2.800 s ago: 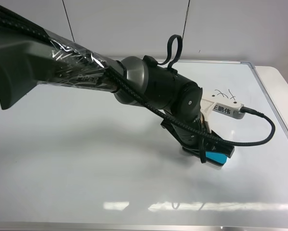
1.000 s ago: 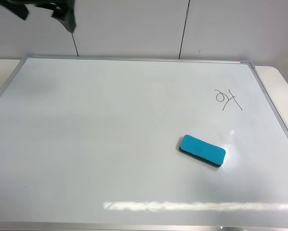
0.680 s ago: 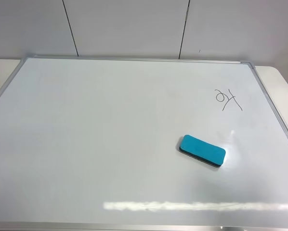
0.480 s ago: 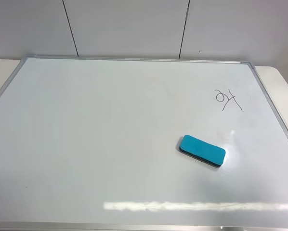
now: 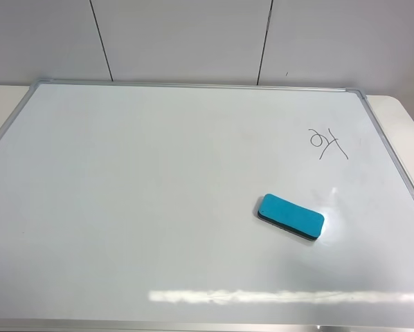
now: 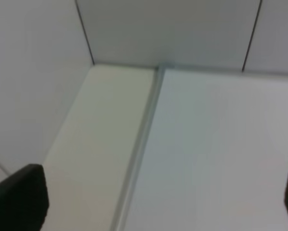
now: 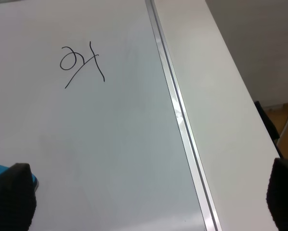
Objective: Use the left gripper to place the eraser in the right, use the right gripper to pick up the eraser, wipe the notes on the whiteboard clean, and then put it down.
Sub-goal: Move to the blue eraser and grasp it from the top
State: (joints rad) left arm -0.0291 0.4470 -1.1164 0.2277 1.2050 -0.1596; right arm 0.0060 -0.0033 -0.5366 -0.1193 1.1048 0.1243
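Has let go of the teal eraser, now flat on the whiteboard near the unwiped notes, and pulled the left gripper away, spread wide and empty, leaving pickup, presumably, to the equally wide, empty right gripper.

You see only the tips of the robot. The left gripper shows two matte black, blocky fingertips with rounded corners, one on either side of the silver whiteboard frame. The right gripper shows matching plain black, soft-edged fingertips, also flanking that frame.
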